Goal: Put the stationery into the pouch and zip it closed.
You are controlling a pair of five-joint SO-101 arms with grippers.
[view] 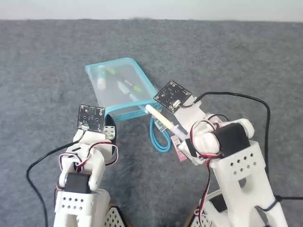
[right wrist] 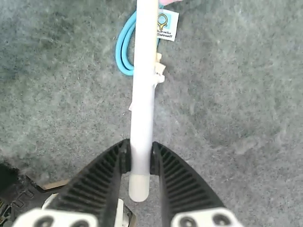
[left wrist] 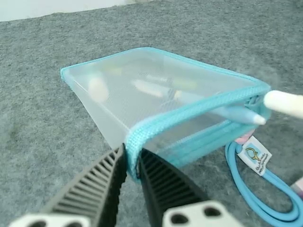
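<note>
The table [view: 246, 56] is covered with a grey, felt-like mat that reaches every edge of the high view but the top. A pale strip of wall [view: 151, 9] runs along the very top.

The pouch [view: 116, 87] lies in the upper centre of the high view. It is translucent with turquoise zip trim, and its open mouth faces the lower right. Several pens [left wrist: 156, 87] show faintly through its side.

The left gripper [left wrist: 131, 156] sits at the lower left corner of the pouch, and its jaws are clenched on the zip edge there, with the trim pinched between the ribbed pads.

The right gripper [right wrist: 140, 152] is at the centre right of the high view, and its jaws are nearly together, grasping a white pen [right wrist: 144, 90] near its back end. The pen slants up and to the left, with its front end at the mouth of the pouch.

A blue strap loop [view: 158, 137] with a small white tag [right wrist: 165, 23] lies on the mat under the pen, just below the pouch. Beside the right gripper, a small pink object [view: 179, 149] is partly hidden.
</note>
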